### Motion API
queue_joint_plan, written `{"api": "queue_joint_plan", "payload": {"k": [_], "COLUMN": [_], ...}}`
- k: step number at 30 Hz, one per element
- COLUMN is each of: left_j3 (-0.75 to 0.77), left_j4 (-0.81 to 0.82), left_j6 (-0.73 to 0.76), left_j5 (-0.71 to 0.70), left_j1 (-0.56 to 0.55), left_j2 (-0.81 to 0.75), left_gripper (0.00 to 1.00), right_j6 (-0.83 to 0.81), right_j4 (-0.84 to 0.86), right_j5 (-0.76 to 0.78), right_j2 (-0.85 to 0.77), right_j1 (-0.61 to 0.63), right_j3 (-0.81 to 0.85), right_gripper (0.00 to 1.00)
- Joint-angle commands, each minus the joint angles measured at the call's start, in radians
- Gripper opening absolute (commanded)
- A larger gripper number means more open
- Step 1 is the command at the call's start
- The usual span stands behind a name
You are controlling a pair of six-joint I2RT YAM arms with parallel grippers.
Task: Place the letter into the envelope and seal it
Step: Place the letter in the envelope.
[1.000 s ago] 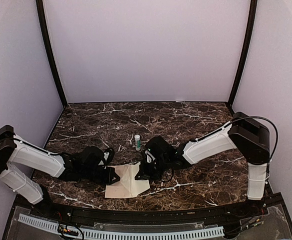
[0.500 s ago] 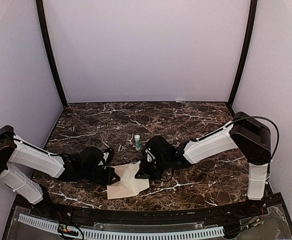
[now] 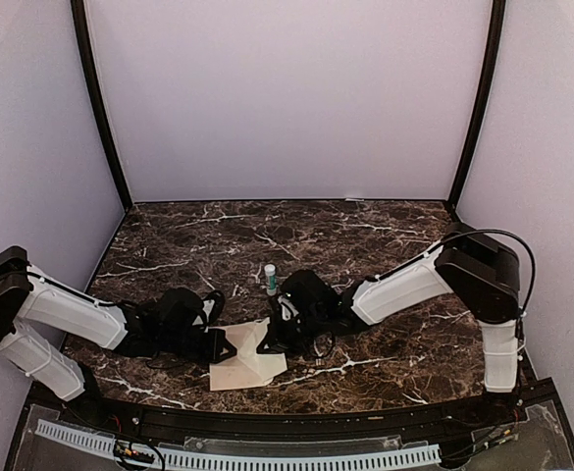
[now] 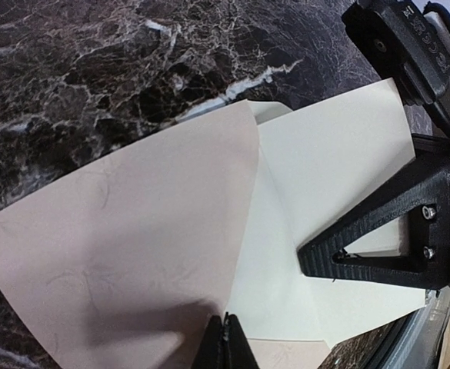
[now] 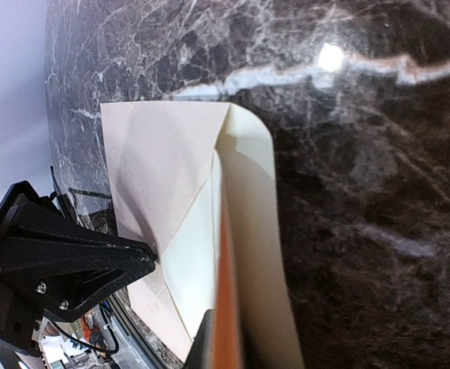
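The letter [image 4: 117, 254], a tan sheet with faint marks, lies over the cream envelope [image 4: 325, 184], which shows a fold line. Together they form one pale heap in the top view [image 3: 242, 368]. My left gripper [image 4: 226, 338] is shut on the tan sheet's near corner; it also shows in the top view [image 3: 230, 345]. My right gripper [image 5: 225, 338] is shut on a raised, curled cream edge of the envelope [image 5: 251, 231], and sits close to the right of the left gripper in the top view [image 3: 267, 339]. I cannot tell whether the letter is inside the envelope.
A small white glue stick with a green label [image 3: 270, 279] stands just behind the two grippers. The marble table's [image 3: 394, 245] front edge runs close below the paper. Purple walls enclose the back and both sides.
My right gripper has moved a little left toward the left gripper, and the cream edge it holds has curled up higher. The paper heap has narrowed. The left gripper has stayed put.
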Motion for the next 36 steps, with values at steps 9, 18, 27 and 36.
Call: {"api": "queue_joint_plan", "payload": {"k": [9, 18, 27, 36], "left_j3": [-0.041, -0.049, -0.049, -0.036], "left_j4": [-0.074, -0.078, -0.051, -0.008], "left_j6": [-0.018, -0.024, -0.007, 0.023], "left_j5": [0.000, -0.002, 0.015, 0.056], "left_j1": [-0.004, -0.004, -0.003, -0.003], "left_j2": [-0.009, -0.024, -0.016, -0.007], "left_gripper": [0.00, 0.00, 0.00, 0.00], "right_j6": [-0.047, -0.074, -0.072, -0.070], "right_j4": [-0.073, -0.139, -0.127, -0.076], "right_j5": [0.032, 0.067, 0.064, 0.024], "right_j2": [-0.047, -0.134, -0.131, -0.047], "right_j1": [0.010, -0.008, -0.010, 0.005], "right_j3": [0.009, -0.045, -0.064, 0.009], "right_gripper": [0.13, 0.33, 0.00, 0.00]}}
